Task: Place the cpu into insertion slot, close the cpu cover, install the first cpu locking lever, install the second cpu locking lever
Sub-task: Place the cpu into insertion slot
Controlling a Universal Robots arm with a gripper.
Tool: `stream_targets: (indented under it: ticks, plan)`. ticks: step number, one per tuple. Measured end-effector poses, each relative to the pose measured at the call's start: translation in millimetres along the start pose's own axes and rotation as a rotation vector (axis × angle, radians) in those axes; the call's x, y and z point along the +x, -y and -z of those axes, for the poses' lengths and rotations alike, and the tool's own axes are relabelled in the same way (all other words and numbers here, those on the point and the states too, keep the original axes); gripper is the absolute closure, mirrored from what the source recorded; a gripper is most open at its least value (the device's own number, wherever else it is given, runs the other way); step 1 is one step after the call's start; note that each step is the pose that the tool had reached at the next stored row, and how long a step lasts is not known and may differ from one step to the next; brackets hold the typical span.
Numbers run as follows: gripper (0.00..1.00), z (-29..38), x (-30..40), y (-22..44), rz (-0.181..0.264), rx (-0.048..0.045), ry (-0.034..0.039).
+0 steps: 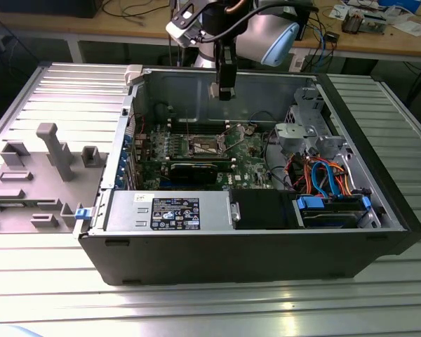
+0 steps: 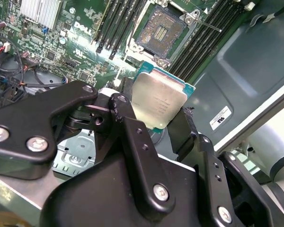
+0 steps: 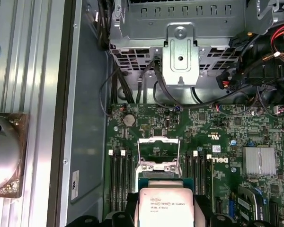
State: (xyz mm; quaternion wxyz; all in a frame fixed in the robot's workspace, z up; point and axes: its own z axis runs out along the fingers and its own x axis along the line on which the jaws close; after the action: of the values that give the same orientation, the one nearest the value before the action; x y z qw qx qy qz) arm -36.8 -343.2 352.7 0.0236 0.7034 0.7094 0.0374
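In both wrist views my gripper (image 2: 159, 126) (image 3: 163, 213) is shut on the cpu (image 2: 160, 100) (image 3: 163, 207), a silver-topped square chip on a green edge, clamped between the two black fingers (image 2: 132, 137). The exterior view shows the gripper (image 1: 222, 90) hanging above the open computer case, well over the green motherboard (image 1: 249, 165). The insertion slot (image 2: 161, 29) (image 1: 202, 146) lies below with its dark pin field uncovered. The cpu cover (image 3: 161, 152) stands tilted up at the slot's far side. A thin locking lever (image 2: 206, 22) lies loose across the memory slots.
The black case (image 1: 245, 249) has high walls all around. A power supply (image 1: 168, 210) and a drive bay with orange and blue cables (image 1: 323, 175) fill its front and the exterior view's right. A grey fixture tray (image 1: 42, 168) sits at the exterior view's left.
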Motion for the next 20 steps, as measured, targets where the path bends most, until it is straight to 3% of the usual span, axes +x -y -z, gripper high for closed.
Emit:
stream_targets:
  ticks: [20]
  plan:
    - [0.46, -6.9, -0.1, 0.6, 0.000, 0.0030, -0.0001]
